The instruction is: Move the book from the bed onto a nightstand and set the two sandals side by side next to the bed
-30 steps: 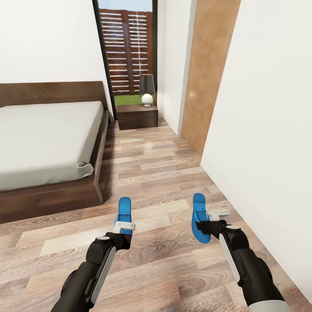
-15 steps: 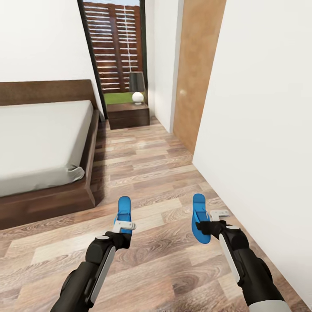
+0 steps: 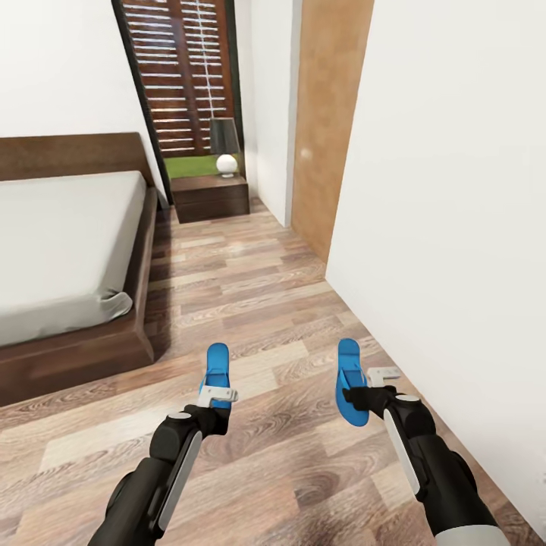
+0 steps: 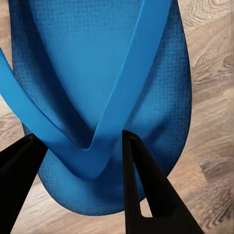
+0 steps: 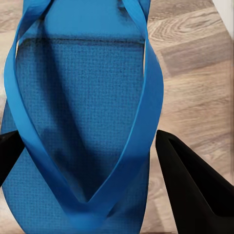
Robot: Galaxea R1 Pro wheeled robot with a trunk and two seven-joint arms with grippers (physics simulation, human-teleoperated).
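Observation:
Two bright blue sandals are held above the wood-plank floor. My left gripper [image 3: 216,395] is shut on the left sandal [image 3: 218,362], with its black fingers [image 4: 141,195] at either side of the sole [image 4: 97,73]. The right sandal [image 3: 347,375] sits in my right gripper [image 3: 365,388], which is shut on it; its strap and sole [image 5: 83,97] lie between the fingers [image 5: 195,185]. The bed [image 3: 76,353], with its grey mattress [image 3: 61,235], lies to the left. A dark nightstand [image 3: 210,197] stands at the far end beside the bed. The book is out of view.
A lamp [image 3: 225,148] stands on the nightstand in front of a tall black-framed window [image 3: 178,76]. A brown door [image 3: 330,114] and a white wall [image 3: 455,189] run close along my right. Open plank floor [image 3: 250,288] stretches between the bed and the wall.
The whole picture has shifted: bed, nightstand and door sit further left and the right wall takes more of the picture, so the camera moved. Both grippers hold their sandals as before.

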